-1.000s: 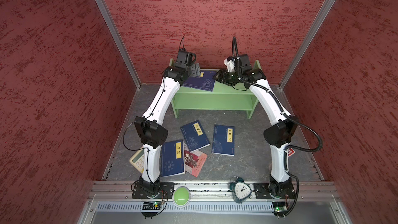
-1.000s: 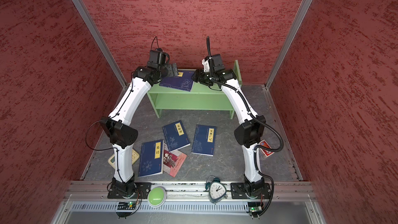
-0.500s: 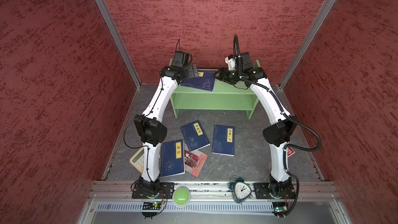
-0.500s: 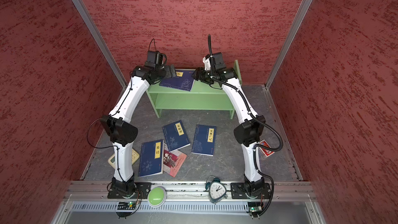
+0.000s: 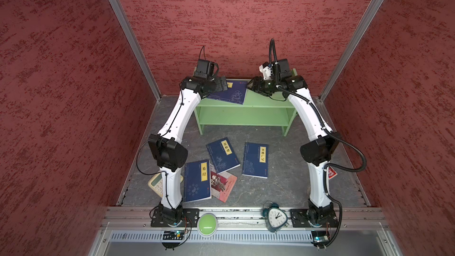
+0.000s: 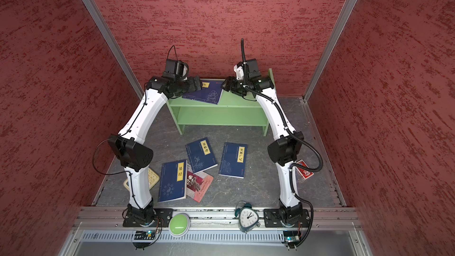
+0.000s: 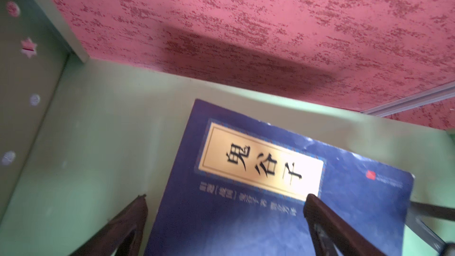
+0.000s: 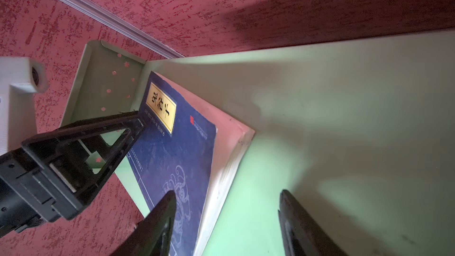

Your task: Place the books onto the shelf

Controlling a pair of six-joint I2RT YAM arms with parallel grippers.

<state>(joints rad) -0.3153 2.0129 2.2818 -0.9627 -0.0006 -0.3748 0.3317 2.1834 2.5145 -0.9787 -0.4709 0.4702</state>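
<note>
Green wood is where the work is: the shelf (image 5: 262, 100) has one blue book (image 5: 230, 92) lying flat and a bit crooked on its top board. Both arms are up there with it.

The left jaws are wide open and hold nothing. In the left wrist view one finger (image 7: 123, 225) hangs over bare green board. The other finger (image 7: 330, 225) hangs over the blue cover, so the book's side edge runs between the jaws. The yellow name label sits just past the jaw tips.

The right jaws are open too, not as wide, and grip nothing that I can see. In the right wrist view one finger (image 8: 157, 222) is over the cover and the other finger (image 8: 295, 225) is over bare shelf. The white page edge lies between them.

I think the step is straightening the crooked book. To do it well, both jaws should move gently, so no finger catches the cover and drags it. The book seems to reach right to the front edge of the board, so a bump could tip it off.

Four more books lie on the counter (image 5: 283, 181), far below the jaws: the left blue book (image 5: 198, 181), the red-pink book (image 5: 222, 184) touching it, the middle blue book (image 5: 222, 155) and the right blue book (image 5: 256, 160).
</note>
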